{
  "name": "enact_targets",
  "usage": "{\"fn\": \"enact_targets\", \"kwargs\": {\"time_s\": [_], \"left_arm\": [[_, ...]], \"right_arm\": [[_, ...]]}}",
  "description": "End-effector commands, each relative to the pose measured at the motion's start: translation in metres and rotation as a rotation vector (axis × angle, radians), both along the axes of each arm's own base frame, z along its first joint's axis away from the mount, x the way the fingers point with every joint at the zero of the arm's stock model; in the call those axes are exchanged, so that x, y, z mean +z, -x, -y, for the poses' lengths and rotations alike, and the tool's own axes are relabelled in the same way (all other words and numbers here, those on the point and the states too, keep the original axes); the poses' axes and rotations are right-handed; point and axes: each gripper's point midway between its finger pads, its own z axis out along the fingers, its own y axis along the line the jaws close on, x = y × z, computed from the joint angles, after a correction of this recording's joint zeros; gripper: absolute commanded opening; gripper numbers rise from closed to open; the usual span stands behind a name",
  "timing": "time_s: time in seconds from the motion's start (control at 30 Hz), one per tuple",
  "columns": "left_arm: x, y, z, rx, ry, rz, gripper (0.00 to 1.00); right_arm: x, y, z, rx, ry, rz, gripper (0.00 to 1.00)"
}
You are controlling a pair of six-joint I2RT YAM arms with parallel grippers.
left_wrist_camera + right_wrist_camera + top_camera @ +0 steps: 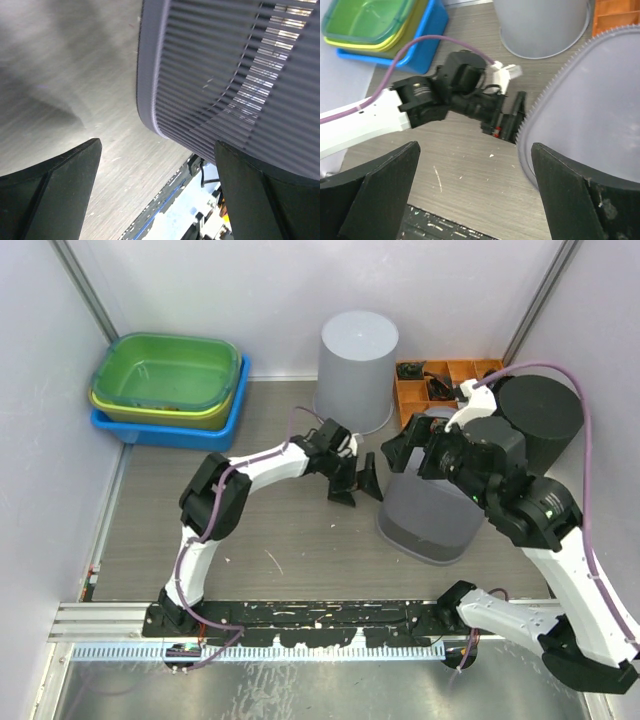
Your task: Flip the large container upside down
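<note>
Flanking the large container [435,525] | left gripper [362,480] is seen spread wide, just beside its ribbed wall | right gripper [415,450] is seen spread over its rim, nothing pinched

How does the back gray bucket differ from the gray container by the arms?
The gray bucket is round with smooth walls; the gray container is boxier with ribbed walls. The bucket stands by the back wall; the container sits close to the left tool and right tool. Both are gray.
</note>
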Motion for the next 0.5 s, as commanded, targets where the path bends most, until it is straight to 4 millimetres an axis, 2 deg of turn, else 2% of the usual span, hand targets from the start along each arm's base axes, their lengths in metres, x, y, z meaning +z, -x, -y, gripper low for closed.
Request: {"fn": "enact_targets", "kwargs": {"time_s": [0.0, 0.1, 0.17, 0.23, 0.33, 0.37, 0.47], "left_arm": [[0.01, 0.036, 0.032, -0.108, 0.058, -0.04, 0.99], [0.019, 0.066, 0.031, -0.19, 0.071, -0.014, 0.98], [0.023, 0.071, 0.028, -0.199, 0.092, 0.014, 0.99], [0.03, 0.065, 0.034, -0.174, 0.123, 0.046, 0.98], [0.041, 0.052, 0.054, -0.149, 0.162, 0.058, 0.99], [0.036, 0.051, 0.059, -0.145, 0.156, 0.043, 0.99], [0.047, 0.042, 0.084, -0.15, 0.187, 0.047, 0.99]], "right_arm": [[0.013, 0.014, -0.017, 0.104, -0.062, -0.01, 1.0], [0.004, 0.004, -0.026, 0.111, -0.039, -0.033, 1.0], [0.0, -0.008, -0.033, 0.11, -0.028, -0.03, 1.0], [0.0, -0.02, -0.044, 0.118, -0.034, -0.015, 1.0], [0.004, -0.035, -0.06, 0.128, -0.051, 0.018, 1.0], [0.008, -0.036, -0.062, 0.129, -0.057, 0.03, 1.0], [0.013, -0.038, -0.062, 0.119, -0.076, 0.059, 1.0]]}}
